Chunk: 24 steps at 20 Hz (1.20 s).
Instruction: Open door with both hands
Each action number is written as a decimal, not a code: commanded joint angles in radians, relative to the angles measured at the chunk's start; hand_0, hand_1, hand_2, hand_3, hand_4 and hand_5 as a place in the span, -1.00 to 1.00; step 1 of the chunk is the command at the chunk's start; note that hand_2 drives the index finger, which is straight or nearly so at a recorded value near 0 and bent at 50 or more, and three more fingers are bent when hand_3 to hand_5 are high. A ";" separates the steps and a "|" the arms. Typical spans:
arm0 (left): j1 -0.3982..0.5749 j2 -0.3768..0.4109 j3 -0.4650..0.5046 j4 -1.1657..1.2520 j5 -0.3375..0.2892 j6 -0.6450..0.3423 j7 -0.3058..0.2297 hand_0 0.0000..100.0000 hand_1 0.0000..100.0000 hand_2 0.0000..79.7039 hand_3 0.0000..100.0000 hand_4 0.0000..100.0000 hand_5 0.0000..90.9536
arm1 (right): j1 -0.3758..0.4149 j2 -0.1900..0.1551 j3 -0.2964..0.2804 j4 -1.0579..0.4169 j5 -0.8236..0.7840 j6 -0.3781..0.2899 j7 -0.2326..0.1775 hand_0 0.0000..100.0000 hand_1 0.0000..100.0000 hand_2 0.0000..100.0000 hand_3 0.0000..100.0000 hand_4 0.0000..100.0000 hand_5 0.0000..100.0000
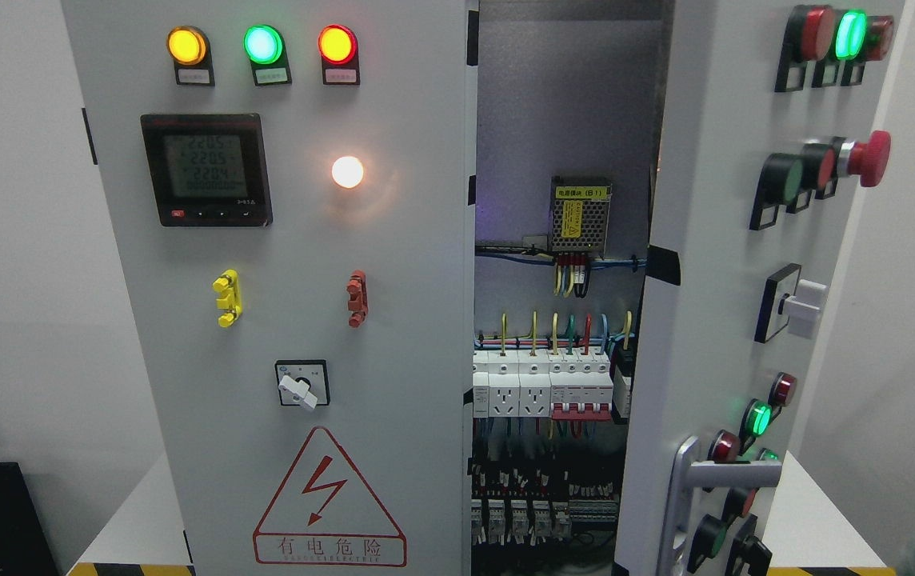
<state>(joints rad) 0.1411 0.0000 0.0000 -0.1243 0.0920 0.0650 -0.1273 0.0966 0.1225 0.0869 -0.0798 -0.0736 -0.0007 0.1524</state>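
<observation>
Straight ahead stands a grey electrical cabinet [393,480] on a white table [125,520]. Its right door [713,320] is swung partly open toward the camera, seen at an angle, with a silver handle [693,488] low on its near edge. The left door [393,304] is shut and faces the camera flat. On the left door are three lit lamps, amber [186,46], green [262,44] and red [337,44], a black meter [206,169], a glowing white lamp [347,171] and a triangular shock warning sign [329,500]. Between the doors, the gap shows a power supply [580,214], coloured wires and a row of breakers [541,388]. The right door carries lamps, buttons, a red mushroom stop button [869,158] and a white knob [803,308]. Neither robot hand appears anywhere, so their state cannot be told.
</observation>
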 commanded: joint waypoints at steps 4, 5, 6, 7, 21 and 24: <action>0.000 -0.031 -0.025 0.000 0.000 -0.001 0.000 -0.76 -0.22 -1.00 -1.00 -1.00 -1.00 | 0.000 0.000 0.001 0.000 0.000 0.001 0.001 -0.76 -0.22 -1.00 -1.00 -1.00 -1.00; 0.000 -0.031 -0.025 0.000 0.000 -0.001 0.000 -0.76 -0.22 -1.00 -1.00 -1.00 -1.00 | 0.000 0.000 0.001 0.000 0.000 0.001 0.001 -0.76 -0.22 -1.00 -1.00 -1.00 -1.00; 0.000 -0.031 -0.025 0.000 0.000 0.001 0.000 -0.76 -0.22 -1.00 -1.00 -1.00 -1.00 | 0.000 0.000 0.001 0.000 0.000 0.001 0.001 -0.76 -0.22 -1.00 -1.00 -1.00 -1.00; 0.000 -0.029 -0.025 0.000 0.000 0.001 0.000 -0.76 -0.22 -1.00 -1.00 -1.00 -1.00 | -0.001 -0.001 0.001 0.000 0.000 0.001 -0.001 -0.76 -0.22 -1.00 -1.00 -1.00 -1.00; 0.032 -0.015 -0.027 0.002 0.003 0.001 -0.003 -0.76 -0.22 -1.00 -1.00 -1.00 -1.00 | 0.000 0.000 -0.001 0.000 0.000 0.001 0.001 -0.76 -0.22 -1.00 -1.00 -1.00 -1.00; 0.159 0.052 -0.057 -0.203 0.001 -0.037 -0.070 -0.76 -0.22 -1.00 -1.00 -1.00 -1.00 | 0.000 0.000 0.001 0.000 0.000 0.001 0.001 -0.76 -0.22 -1.00 -1.00 -1.00 -1.00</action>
<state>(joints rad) 0.1803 0.0018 -0.0116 -0.1390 0.0925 0.0667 -0.1538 0.0966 0.1224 0.0870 -0.0797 -0.0736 -0.0007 0.1509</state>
